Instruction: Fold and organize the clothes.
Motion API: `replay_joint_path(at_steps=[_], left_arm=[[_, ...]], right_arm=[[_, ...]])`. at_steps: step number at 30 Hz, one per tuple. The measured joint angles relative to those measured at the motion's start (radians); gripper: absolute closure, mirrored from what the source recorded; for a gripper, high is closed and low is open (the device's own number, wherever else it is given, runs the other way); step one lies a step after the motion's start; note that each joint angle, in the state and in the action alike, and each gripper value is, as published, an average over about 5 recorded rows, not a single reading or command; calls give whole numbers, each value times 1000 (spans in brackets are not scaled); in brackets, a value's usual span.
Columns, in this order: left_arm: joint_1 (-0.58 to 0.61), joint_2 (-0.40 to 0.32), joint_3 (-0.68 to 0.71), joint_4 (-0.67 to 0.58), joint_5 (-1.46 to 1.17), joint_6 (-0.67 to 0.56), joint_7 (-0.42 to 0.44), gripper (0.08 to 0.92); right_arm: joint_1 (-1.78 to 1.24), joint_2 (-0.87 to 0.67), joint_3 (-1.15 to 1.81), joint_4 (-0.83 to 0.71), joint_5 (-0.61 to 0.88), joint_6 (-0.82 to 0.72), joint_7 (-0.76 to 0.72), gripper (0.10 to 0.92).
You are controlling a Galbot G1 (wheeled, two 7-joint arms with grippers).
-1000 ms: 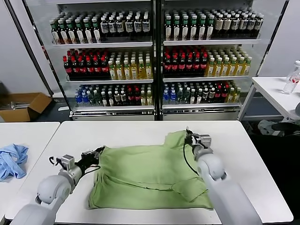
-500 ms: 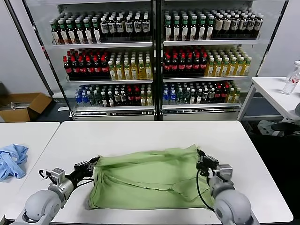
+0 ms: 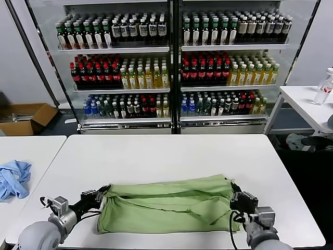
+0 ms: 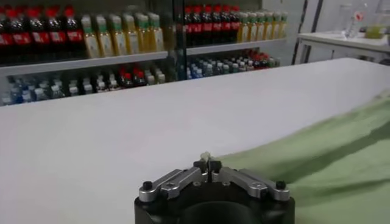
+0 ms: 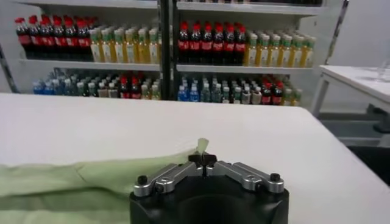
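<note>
A light green shirt [image 3: 166, 205] lies folded into a wide band near the front edge of the white table [image 3: 166, 153]. My left gripper [image 3: 102, 191] is shut on the shirt's upper left corner, and a tuft of green fabric [image 4: 206, 156] sticks out between its jaws [image 4: 208, 164]. My right gripper [image 3: 233, 188] is shut on the upper right corner, where a pinch of the cloth [image 5: 201, 146] stands up from the closed tips [image 5: 202, 159]. The upper layer's edge runs between the two grippers, over the lower layer. Collar, buttons and logo are hidden.
A blue garment [image 3: 13, 178] lies crumpled on the neighbouring table at the left. Behind the table stand two glass-door coolers [image 3: 171, 67] full of bottles. Another white table [image 3: 307, 104] with a bottle stands at the right. A cardboard box [image 3: 26, 117] sits on the floor.
Both grippers have pulled the shirt's far edge toward the table's front, folding the upper half down over the lower half. The shirt now shows as a narrower band.
</note>
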Motion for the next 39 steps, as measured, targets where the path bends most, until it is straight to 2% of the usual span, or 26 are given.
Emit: replay_joint_path(at_steps=[11,14,21,25,35,39], left_arm=[[56,22,-33,-44,54,58,36,915],[57,23,-32,-46,77,73,37,899],[48,13,-30,-58,126,98,7,720],[40,-1,-33,-82,128,113,-39,616],[84,-99,2,-164,125,159,-276,331],[105,-150,18,-186,103,171,-370,225]], right_arm=[[-103,11,10,40,-39,-9,2,921],[-125,15,4,50,-42,-11,3,894],[-151,18,4,77,-49,-6,0,700],[-150,19,14,82,-55,4,-1,596],[-116,4,41,82,-31,6,-11,310],[-101,6,38,73,-27,7,-12,223]])
